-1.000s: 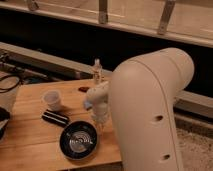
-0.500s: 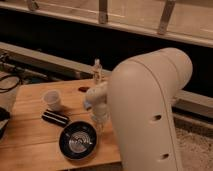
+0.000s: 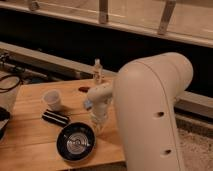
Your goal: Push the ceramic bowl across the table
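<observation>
The ceramic bowl [image 3: 76,141] is black and glossy with pale rings inside. It sits near the front edge of the wooden table [image 3: 30,137]. My gripper [image 3: 96,127] hangs from the white arm, pointing down, right at the bowl's upper right rim. I cannot tell whether it touches the rim. The large white arm segment [image 3: 150,115] fills the right of the view and hides the table's right part.
A small white cup [image 3: 52,100] stands left of the arm. A flat black bar [image 3: 55,118] lies just above the bowl's left side. A clear bottle [image 3: 98,73] stands at the table's far edge, with a small dark red item [image 3: 83,89] beside it.
The bowl has shifted slightly left and toward the front edge; the gripper has followed down beside its right rim.
</observation>
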`<state>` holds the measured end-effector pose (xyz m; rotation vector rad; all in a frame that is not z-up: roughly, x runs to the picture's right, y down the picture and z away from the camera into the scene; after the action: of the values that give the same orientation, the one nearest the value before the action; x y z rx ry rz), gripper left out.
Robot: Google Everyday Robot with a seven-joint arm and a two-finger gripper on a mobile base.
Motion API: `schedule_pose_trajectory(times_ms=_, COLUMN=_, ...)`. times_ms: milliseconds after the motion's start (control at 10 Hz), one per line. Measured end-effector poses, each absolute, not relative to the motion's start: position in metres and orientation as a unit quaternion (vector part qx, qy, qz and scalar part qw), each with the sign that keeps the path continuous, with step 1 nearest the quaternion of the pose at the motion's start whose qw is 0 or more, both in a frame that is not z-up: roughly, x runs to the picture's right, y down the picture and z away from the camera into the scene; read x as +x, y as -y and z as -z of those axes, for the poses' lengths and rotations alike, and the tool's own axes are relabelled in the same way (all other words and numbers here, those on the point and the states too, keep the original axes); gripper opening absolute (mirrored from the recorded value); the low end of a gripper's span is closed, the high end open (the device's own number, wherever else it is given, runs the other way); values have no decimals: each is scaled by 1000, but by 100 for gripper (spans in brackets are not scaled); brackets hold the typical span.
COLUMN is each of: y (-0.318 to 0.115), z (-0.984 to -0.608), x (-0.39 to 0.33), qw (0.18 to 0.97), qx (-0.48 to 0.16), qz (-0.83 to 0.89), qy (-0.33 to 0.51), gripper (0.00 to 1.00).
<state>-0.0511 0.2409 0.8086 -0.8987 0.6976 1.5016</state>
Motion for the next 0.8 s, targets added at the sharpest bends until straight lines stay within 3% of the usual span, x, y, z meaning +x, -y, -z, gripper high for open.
schedule_pose_trajectory(times_ms=300, y=-248, z=-809, x=-76, qw=608, qx=-430, qz=-605, qy=-283, gripper=0)
schedule_pose_trajectory(times_ms=800, y=-250, z=-805, x=-70, qw=615, qx=-421, qz=-603, qy=-284, gripper=0)
